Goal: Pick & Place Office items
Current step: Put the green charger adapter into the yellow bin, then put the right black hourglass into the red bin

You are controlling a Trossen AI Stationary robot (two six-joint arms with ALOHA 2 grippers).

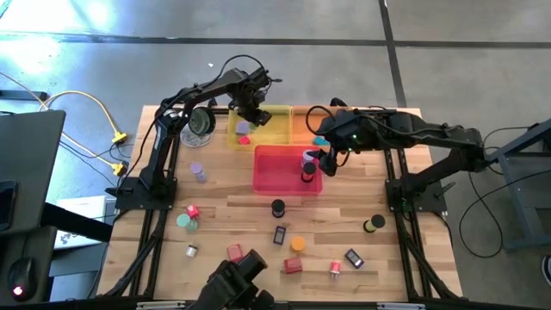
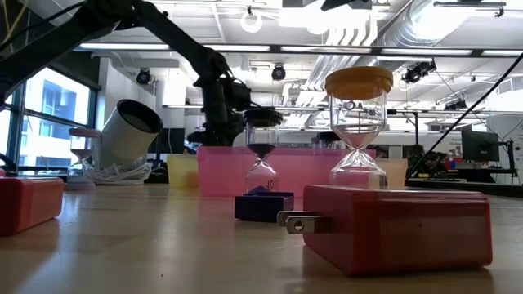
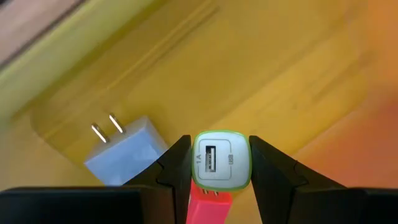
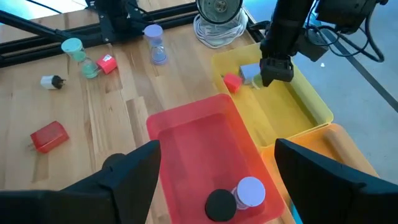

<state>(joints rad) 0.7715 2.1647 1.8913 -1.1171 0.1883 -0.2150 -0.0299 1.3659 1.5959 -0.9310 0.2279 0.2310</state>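
Here the left pincer (image 3: 219, 163) grips a charger (image 3: 221, 160), seemingly port-up.

I see a grey concrete floor (image 1: 103, 60) around the wooden table (image 1: 232, 207), bright windows (image 2: 41, 122) left of it, and ceiling ducts (image 2: 409, 33) with lights above.

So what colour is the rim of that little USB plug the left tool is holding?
Green, around a white face: the USB plug, pinched by the left tool. The left wrist view shows it best.

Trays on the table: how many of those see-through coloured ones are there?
3: the yellow tray at the back, the orange tray touching its right side, and the pink tray just in front of both.
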